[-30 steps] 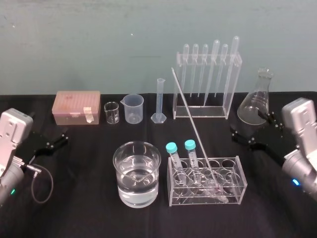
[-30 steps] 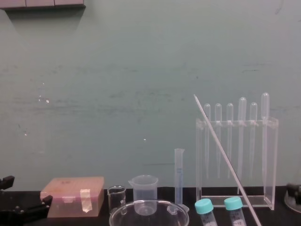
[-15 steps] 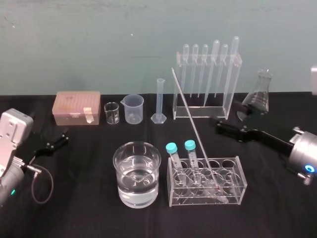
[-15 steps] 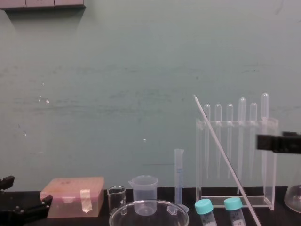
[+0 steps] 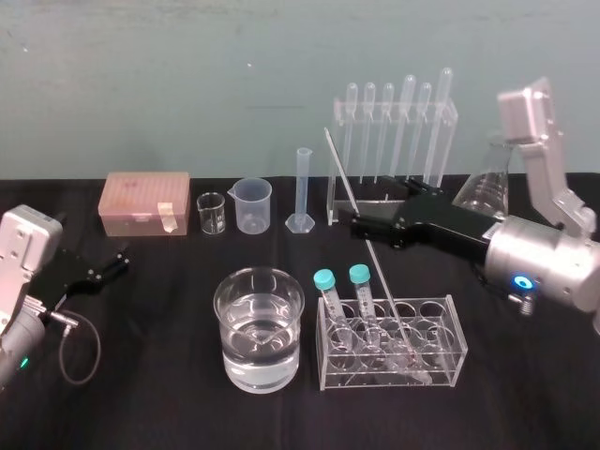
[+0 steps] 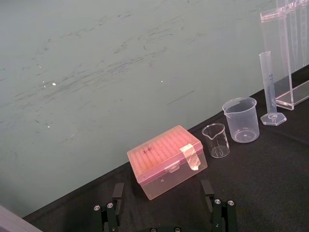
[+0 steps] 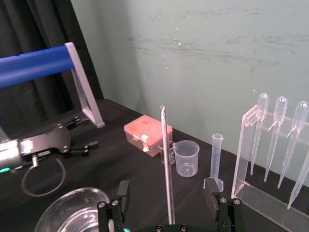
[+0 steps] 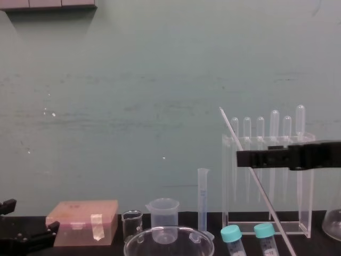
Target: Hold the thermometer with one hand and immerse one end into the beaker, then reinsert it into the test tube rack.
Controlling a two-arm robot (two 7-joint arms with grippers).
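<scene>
black tabletop [image 5: 169, 403] lay under the right gripper [image 5: 359, 225], its jaws spread wide astride the thermometer [image 5: 344, 178] with a gap on each side; left gripper [image 5: 105, 266] sat parked, open, well apart leftward.

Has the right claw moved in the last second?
Yes. The right claw has swung left, away from the flask, and now sits open around the thermometer.
</scene>
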